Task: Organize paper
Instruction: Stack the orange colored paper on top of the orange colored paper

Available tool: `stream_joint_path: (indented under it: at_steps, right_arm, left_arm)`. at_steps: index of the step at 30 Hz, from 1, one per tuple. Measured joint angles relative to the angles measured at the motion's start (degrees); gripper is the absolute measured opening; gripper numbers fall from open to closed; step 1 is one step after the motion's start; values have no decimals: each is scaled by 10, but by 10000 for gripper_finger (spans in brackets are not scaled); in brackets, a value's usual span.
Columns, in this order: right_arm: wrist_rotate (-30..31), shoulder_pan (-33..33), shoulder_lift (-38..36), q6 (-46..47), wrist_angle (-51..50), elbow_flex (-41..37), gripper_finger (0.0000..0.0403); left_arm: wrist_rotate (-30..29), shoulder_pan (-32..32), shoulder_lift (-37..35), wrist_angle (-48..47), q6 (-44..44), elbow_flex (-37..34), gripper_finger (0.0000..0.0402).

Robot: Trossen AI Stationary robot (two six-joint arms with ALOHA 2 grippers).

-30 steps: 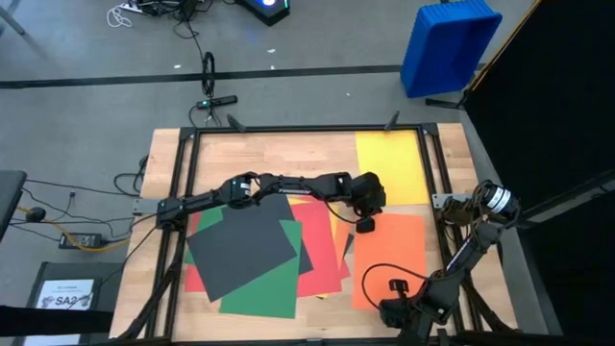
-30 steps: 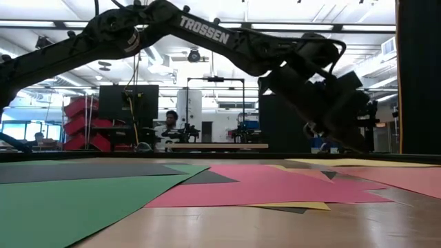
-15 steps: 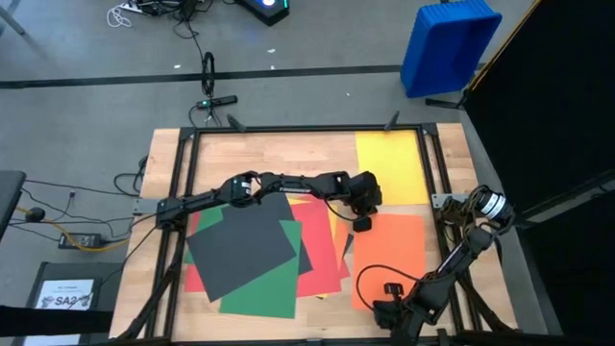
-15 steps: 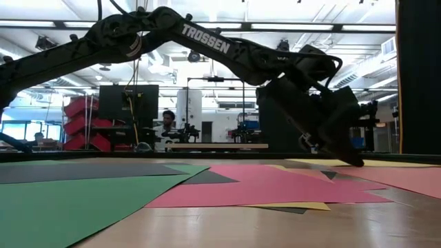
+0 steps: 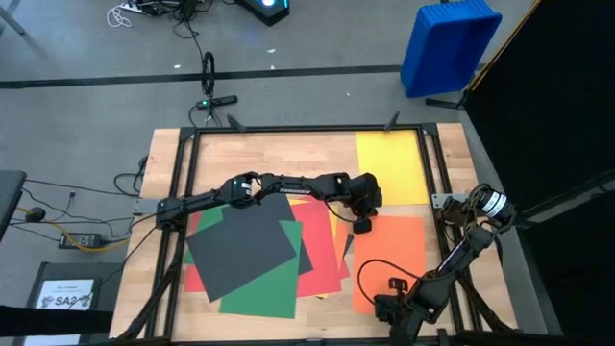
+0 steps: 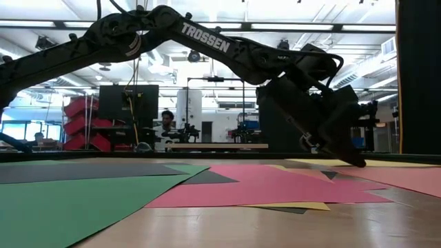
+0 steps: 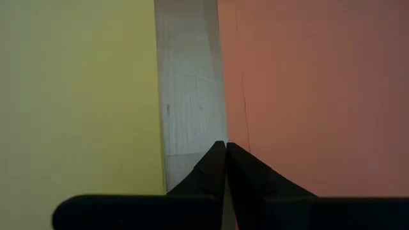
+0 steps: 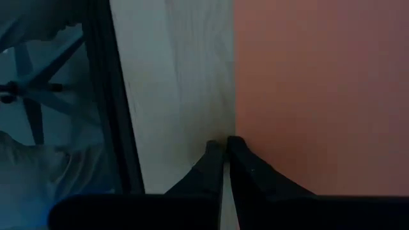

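The right gripper [image 5: 394, 286], fingers pinched together and empty, sat at the orange sheet [image 5: 392, 255] by the bench's near edge. Farther in, the left gripper [image 5: 362, 226], likewise closed, pressed down mid-bench beside overlapping paper [image 5: 255, 255]; a yellow sheet [image 5: 389, 165] lay at the far edge.

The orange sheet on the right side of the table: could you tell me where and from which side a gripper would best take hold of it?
Probably at an edge over bare wood. The orange sheet lies flat, with nothing on top. The shut left gripper is at its far left corner, the shut right gripper at its near edge; a low slide under that edge looks best.
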Motion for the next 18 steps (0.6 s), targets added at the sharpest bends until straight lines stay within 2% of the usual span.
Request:
stream_joint_path:
  at_steps: [18]
  right_arm:
    - [-18, 18, -21, 45, -43, -3, 0]
  left_arm:
    - [15, -1, 0, -14, 2, 0, 0]
